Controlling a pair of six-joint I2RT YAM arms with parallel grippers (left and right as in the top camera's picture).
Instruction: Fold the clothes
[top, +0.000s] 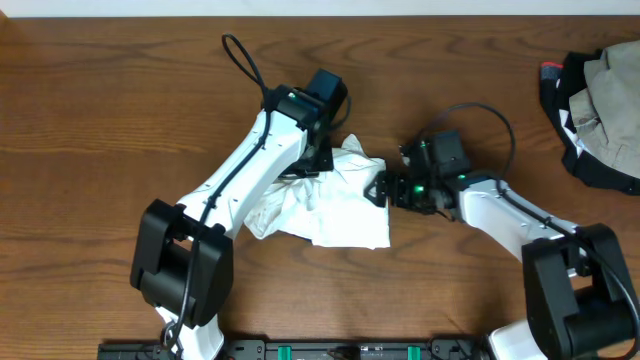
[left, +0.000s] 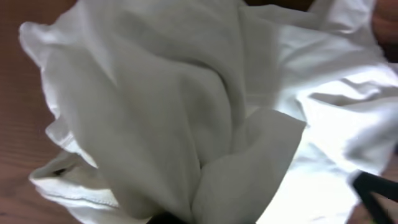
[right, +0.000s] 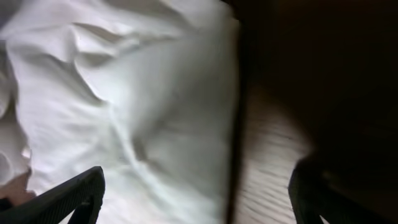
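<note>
The clothes (top: 335, 205) lie crumpled at the middle of the table (top: 100, 120). The left gripper (top: 318, 158), jaws pressed together, seems to pinch a bunched fold on the heap's far side. The right gripper (top: 378, 190) stands spread wide at its right hem. The thin pinch could slip, or drag several layers and spoil the fold. Cloth hides the left fingers, and no sleeves or collar can be made out.

We saw a brown wooden desk (top: 100, 120), its grain running left to right. White clothes (top: 340, 205) lay crumpled near its middle, wrinkled and partly bunched. At the right edge rested a second pile (top: 600, 100), dark cloth under beige, cut off by the frame. The two lay well apart.
</note>
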